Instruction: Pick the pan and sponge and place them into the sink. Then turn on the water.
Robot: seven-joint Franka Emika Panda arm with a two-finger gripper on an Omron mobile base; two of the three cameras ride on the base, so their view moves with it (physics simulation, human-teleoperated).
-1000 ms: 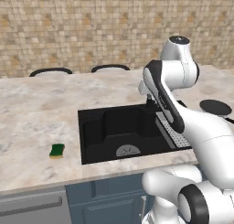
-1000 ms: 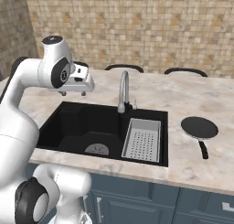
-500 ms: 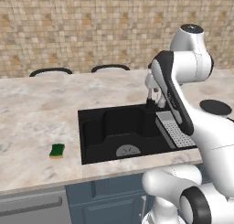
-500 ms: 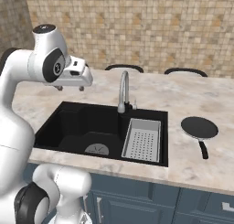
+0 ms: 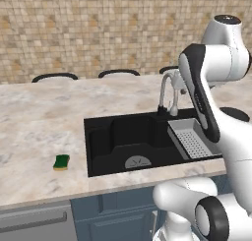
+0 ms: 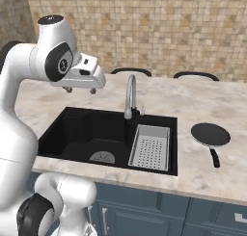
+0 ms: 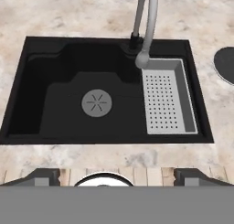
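Note:
The black pan (image 6: 210, 135) lies on the marble counter right of the sink, with its handle toward the front edge; its edge also shows in the hand view (image 7: 226, 65) and behind my arm (image 5: 235, 113). Left of the basin on the counter rests the green and yellow sponge (image 5: 61, 162). The black sink (image 6: 72, 134) (image 5: 98, 146) (image 7: 50, 104) holds nothing but its round grey drain (image 7: 96, 103). No water runs from the silver faucet (image 6: 129, 95) (image 7: 146, 26). My gripper (image 6: 80, 90) (image 7: 116, 177) hangs open and holds nothing, high above the counter's front edge, in front of the sink.
A grey perforated drainer tray (image 6: 150, 146) (image 7: 167, 99) fills the sink's right side. Black chair backs (image 5: 54, 77) stand behind the counter in front of a tiled wall. Bare marble counter (image 5: 39, 122) spreads left of the basin and around the pan.
My arm's upper joints have swung upward and the hand has lifted slightly. The jaws have stayed about as wide open as before. Pan, sponge and base have not moved.

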